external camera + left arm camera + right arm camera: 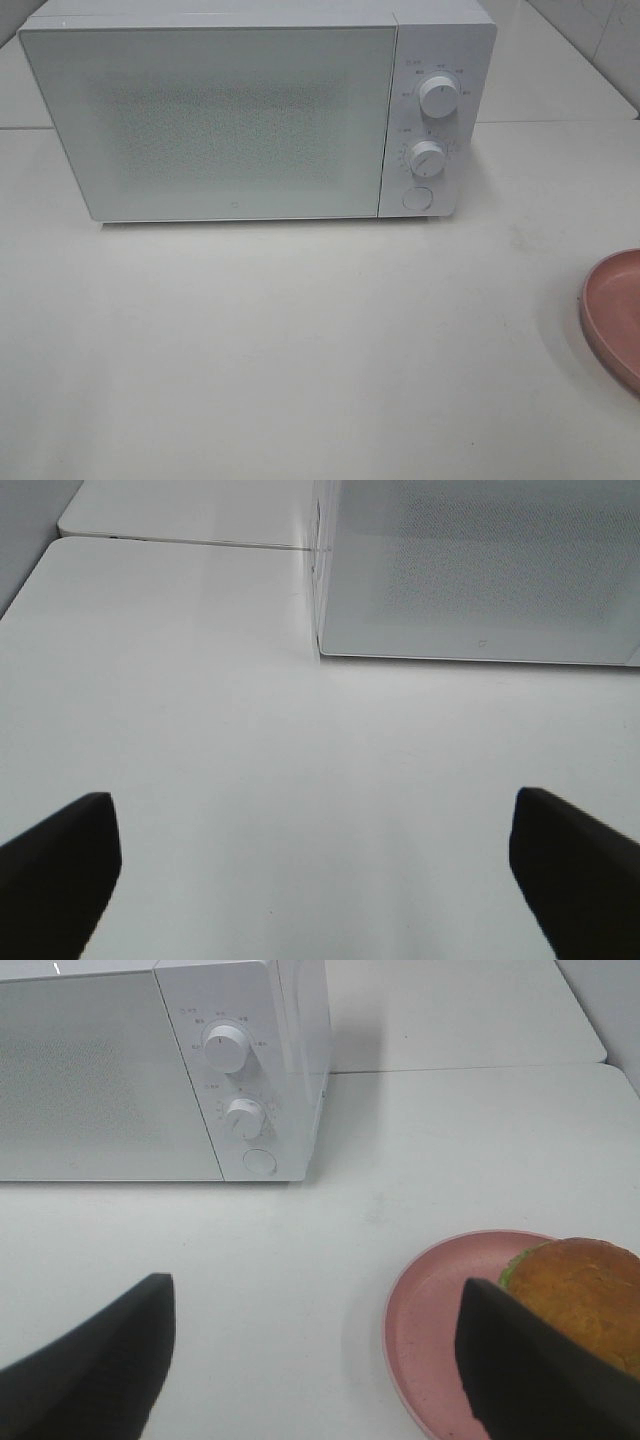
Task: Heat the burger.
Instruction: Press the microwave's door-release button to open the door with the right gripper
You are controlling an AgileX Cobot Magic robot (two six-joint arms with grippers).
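Your left end effector and right end effector are open, empty; the burger lies on the pink plate at right.

The left arm's black two-fingered gripper hangs high, pointed toward the far side, its fingers spread wide with nothing between them, while the right arm's matching black gripper likewise stands parted and empty, facing far.

Tiny grey marks arc from nine to three o'clock around the microwave knobs. None can be read.
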